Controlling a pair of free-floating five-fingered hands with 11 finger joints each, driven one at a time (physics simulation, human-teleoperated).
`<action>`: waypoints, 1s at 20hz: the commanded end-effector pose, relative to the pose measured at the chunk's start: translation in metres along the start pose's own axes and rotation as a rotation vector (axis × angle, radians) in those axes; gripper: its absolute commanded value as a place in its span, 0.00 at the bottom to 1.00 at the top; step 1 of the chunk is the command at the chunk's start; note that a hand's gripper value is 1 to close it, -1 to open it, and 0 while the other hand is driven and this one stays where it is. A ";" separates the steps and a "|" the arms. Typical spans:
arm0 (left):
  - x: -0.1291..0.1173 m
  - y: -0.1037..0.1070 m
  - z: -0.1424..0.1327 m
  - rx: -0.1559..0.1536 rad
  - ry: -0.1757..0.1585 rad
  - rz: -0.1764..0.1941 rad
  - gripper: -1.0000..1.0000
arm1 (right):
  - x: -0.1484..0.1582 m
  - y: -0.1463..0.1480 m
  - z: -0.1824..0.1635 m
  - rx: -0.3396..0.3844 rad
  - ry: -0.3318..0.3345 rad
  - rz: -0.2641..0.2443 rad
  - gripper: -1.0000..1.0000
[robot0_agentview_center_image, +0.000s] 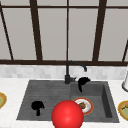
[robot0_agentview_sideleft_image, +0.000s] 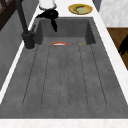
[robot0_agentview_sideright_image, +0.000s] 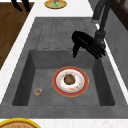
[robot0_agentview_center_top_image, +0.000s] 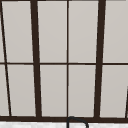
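My right hand (robot0_agentview_center_image: 83, 81) floats over the back edge of the sink basin, just right of the black faucet (robot0_agentview_center_image: 67, 72). In the right side view this hand (robot0_agentview_sideright_image: 86, 43) is open, with straight fingers reaching toward the faucet base (robot0_agentview_sideright_image: 99, 36) and the thumb hanging down. Below it a red-rimmed plate (robot0_agentview_sideright_image: 55, 81) with a brown lump of food (robot0_agentview_sideright_image: 69, 79) lies on the basin floor. My left hand (robot0_agentview_center_image: 37, 106) hangs with relaxed fingers in front of the counter (robot0_agentview_sideleft_image: 123, 46), holding nothing. A large red ball (robot0_agentview_center_image: 67, 115) covers the sink's front edge.
The grey sink (robot0_agentview_center_image: 107, 100) has a ribbed drainboard (robot0_agentview_center_image: 45, 92) on the left. A small round scrap (robot0_agentview_sideright_image: 38, 91) lies in the basin. Yellow bowls stand on the counter at the left (robot0_agentview_center_image: 2, 100) and right (robot0_agentview_center_image: 123, 110). A white vessel (robot0_agentview_center_image: 125, 83) is at the right.
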 end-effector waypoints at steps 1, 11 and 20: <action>0.000 0.000 0.000 0.000 0.000 0.000 0.50 | -0.012 0.002 0.007 0.043 -0.065 0.029 0.00; 0.000 0.000 0.000 0.000 0.000 0.000 0.50 | -0.062 0.007 0.032 0.057 -0.177 -0.031 0.00; 0.000 0.000 0.000 0.000 0.000 0.000 0.50 | -0.082 0.011 0.044 0.073 -0.193 0.011 0.00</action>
